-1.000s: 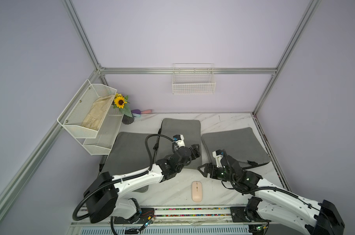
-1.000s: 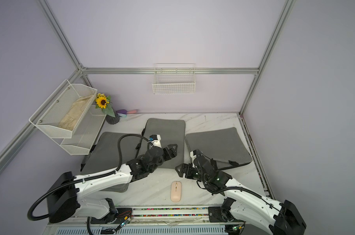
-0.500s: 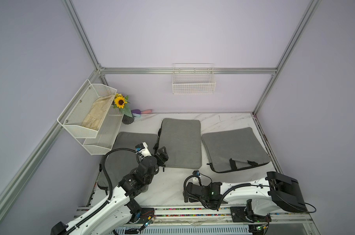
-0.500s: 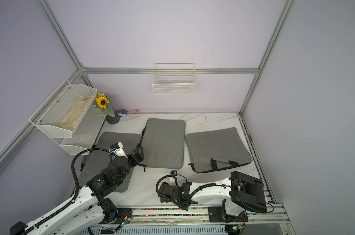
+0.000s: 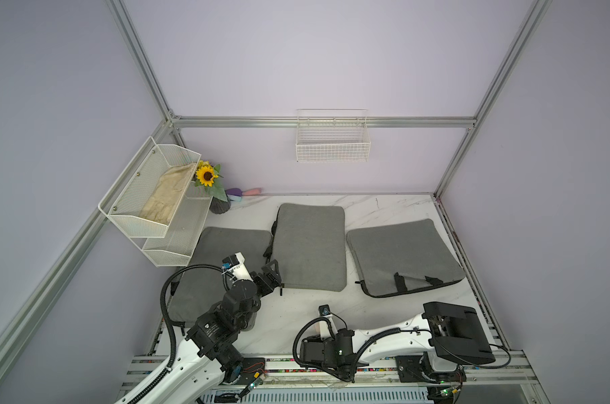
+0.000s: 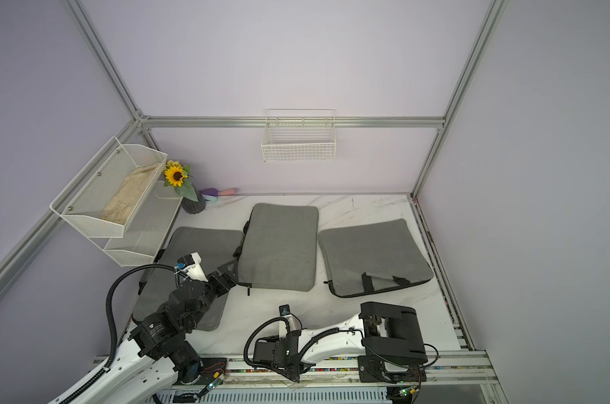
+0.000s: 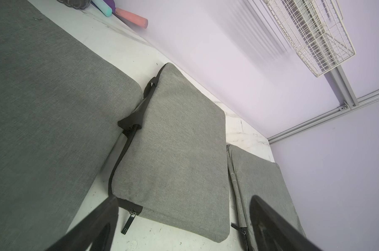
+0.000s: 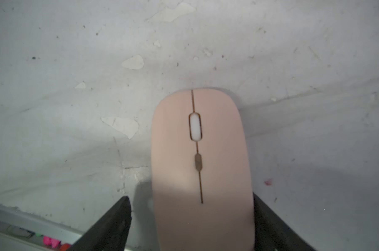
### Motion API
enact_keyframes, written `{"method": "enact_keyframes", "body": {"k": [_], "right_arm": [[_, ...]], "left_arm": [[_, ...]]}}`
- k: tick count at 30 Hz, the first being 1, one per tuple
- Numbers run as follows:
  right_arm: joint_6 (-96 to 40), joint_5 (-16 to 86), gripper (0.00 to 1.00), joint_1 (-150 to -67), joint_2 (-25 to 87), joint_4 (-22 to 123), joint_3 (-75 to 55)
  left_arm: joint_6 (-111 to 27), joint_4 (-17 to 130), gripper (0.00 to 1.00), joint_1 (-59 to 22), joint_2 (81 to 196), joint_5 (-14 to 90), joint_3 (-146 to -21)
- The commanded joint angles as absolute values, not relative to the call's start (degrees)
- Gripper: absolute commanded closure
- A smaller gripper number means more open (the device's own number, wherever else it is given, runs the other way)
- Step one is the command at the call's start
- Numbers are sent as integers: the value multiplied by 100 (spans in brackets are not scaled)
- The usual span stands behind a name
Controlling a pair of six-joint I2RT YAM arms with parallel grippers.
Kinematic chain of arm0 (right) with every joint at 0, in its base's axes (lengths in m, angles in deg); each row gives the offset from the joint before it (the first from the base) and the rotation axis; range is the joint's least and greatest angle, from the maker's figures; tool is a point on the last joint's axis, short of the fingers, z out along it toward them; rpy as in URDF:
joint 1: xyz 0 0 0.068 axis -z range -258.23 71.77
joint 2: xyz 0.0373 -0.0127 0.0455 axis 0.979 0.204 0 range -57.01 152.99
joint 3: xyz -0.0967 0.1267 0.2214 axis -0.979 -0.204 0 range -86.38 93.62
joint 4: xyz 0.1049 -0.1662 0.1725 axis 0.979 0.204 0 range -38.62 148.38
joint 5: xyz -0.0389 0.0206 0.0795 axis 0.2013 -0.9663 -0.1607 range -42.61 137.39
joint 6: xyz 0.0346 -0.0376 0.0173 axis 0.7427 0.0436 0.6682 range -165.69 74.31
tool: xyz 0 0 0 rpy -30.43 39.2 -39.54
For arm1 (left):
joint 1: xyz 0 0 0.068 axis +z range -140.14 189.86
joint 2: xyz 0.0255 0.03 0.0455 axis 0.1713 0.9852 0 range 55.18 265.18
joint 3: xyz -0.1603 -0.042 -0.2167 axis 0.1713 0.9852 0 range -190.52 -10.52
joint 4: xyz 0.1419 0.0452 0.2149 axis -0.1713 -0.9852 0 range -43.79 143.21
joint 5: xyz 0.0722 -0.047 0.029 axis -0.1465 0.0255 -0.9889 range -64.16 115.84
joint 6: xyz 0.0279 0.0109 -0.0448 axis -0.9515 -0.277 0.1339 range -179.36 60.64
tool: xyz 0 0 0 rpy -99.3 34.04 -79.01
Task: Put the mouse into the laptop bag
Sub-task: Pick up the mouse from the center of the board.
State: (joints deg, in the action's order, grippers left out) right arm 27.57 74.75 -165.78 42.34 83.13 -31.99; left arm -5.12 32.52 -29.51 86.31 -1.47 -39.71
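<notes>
The flat, pale pink, oval mouse (image 8: 201, 165), with a white scroll wheel on its centre seam, lies on the white marble tabletop (image 8: 64, 97) near the front rail, outside any bag. The right gripper (image 8: 190, 196) straddles its rear, jaws spread, one finger at its side, the other apart, likely lined up to pinch its narrow width. The left gripper (image 7: 184, 197) hangs spread and empty by the middle grey fabric laptop bag (image 7: 173, 141).

Smooth matt pink plastic mouse (image 8: 201, 163); grey woven-cloth middle laptop bag (image 5: 310, 245); scuffed, chipped marble-look table (image 8: 75, 87)
</notes>
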Motion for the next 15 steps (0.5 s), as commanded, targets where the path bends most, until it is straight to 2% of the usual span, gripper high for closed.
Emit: {"method": "enact_keyframes", "body": {"k": [1, 6, 15], "right_arm": [[3341, 6860, 22, -16597, 4393, 8613, -3572], [3429, 7032, 30, -16592, 4159, 8551, -3690], [3452, 7348, 31, -16553, 3916, 8189, -3734]], "left_arm": [[-677, 3314, 7, -2920, 8602, 26, -3787], [-698, 3414, 7, -2927, 8620, 259, -3807], [-671, 3596, 7, -2925, 8793, 606, -3796]]}}
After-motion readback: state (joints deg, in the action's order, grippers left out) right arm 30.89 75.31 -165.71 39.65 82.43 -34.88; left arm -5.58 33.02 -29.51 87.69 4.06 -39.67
